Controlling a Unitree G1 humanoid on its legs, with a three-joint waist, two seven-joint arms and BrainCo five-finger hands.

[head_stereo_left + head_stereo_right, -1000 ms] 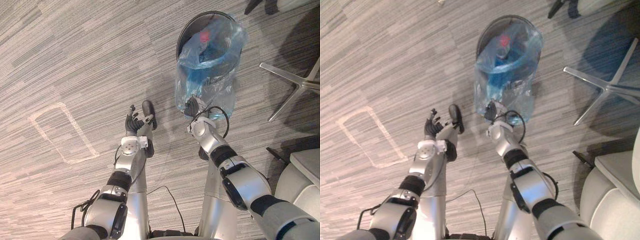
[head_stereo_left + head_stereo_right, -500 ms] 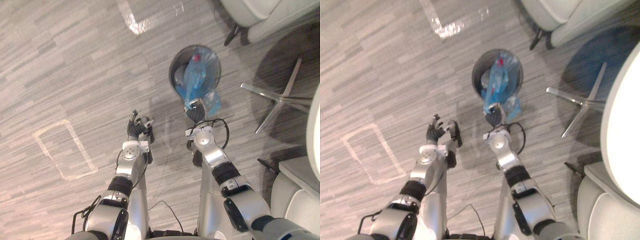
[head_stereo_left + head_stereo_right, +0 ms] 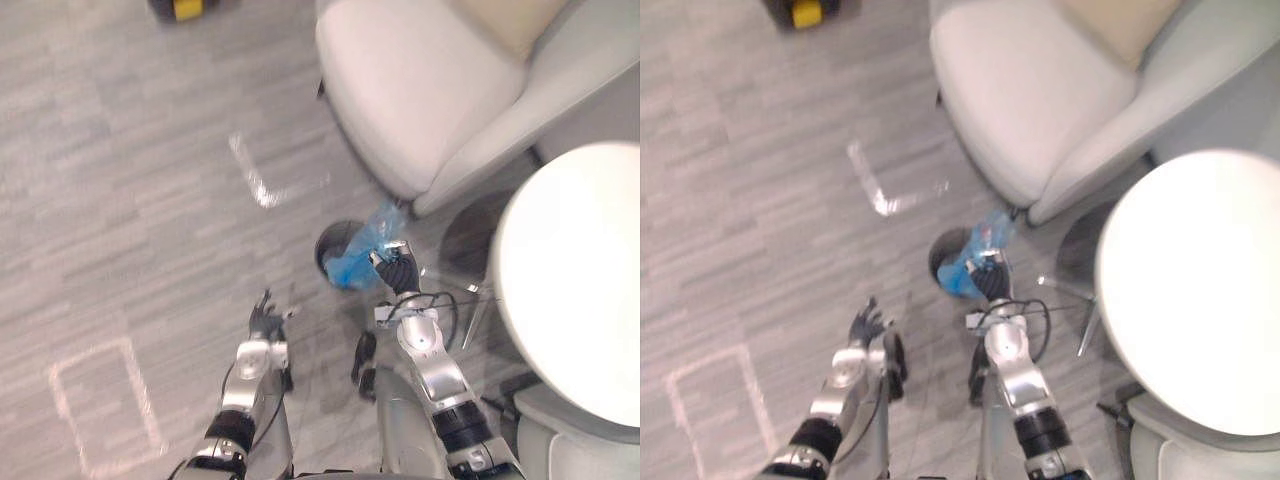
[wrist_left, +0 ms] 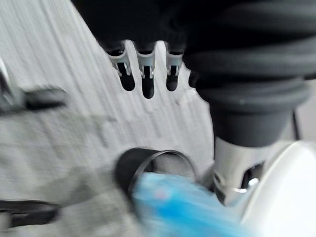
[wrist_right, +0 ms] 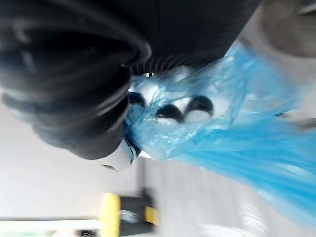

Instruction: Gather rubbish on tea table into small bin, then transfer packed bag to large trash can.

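Fingertips (image 5: 170, 112) of the right hand (image 3: 398, 272) curl into the gathered neck of the translucent blue plastic rubbish bag (image 3: 358, 255), with the film bunched over them. The bag's lower end sits at the mouth of the small round dark bin (image 3: 330, 243), which stands on the grey floor (image 3: 120, 200) near the white armchair (image 3: 420, 100) and the round white table (image 3: 570, 290).

In my judgement, the lift calls for a firm pinch and a straight upward draw, so the film clears the bin without snagging.

The right forearm reaches forward, with the hand just above the bin. The left hand (image 3: 265, 320) hovers apart, its fingers loosely spread and empty.
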